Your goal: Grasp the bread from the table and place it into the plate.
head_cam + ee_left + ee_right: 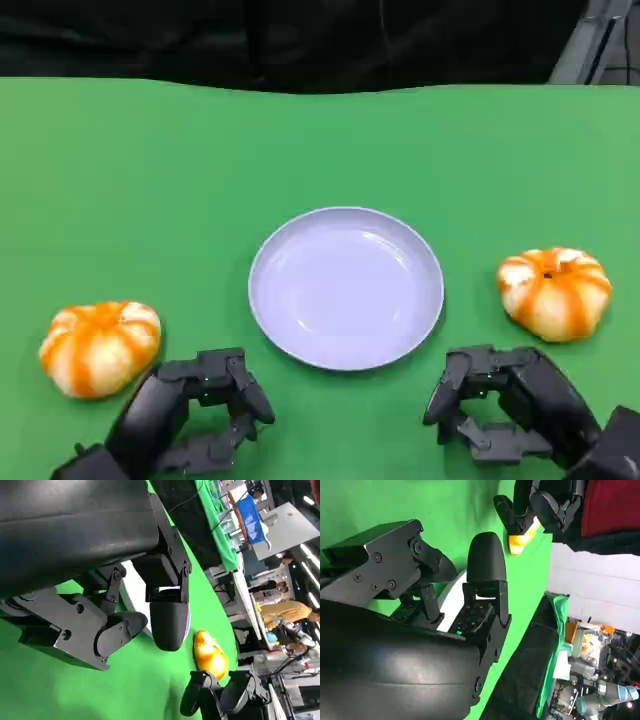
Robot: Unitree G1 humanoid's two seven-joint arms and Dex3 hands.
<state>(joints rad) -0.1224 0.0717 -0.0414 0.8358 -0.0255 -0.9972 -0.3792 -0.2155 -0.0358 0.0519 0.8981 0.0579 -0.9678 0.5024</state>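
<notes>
Two bread buns (99, 346) (555, 291) sitting beside plate (346, 288); soft, light, grab sides gently; both hands (190, 410) (510, 400) hovering, fingers apart, holding nothing.

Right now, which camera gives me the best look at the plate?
The head view: the plate shows whole from above, empty, midway between the two breads. In the left wrist view only a pale sliver of the plate shows behind the robot hand's fingers; the right wrist view likewise shows just a strip.

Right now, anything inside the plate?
Nothing: the plate is bare in the head view. Both bread rolls, left and right, sit on the table beside it.
</notes>
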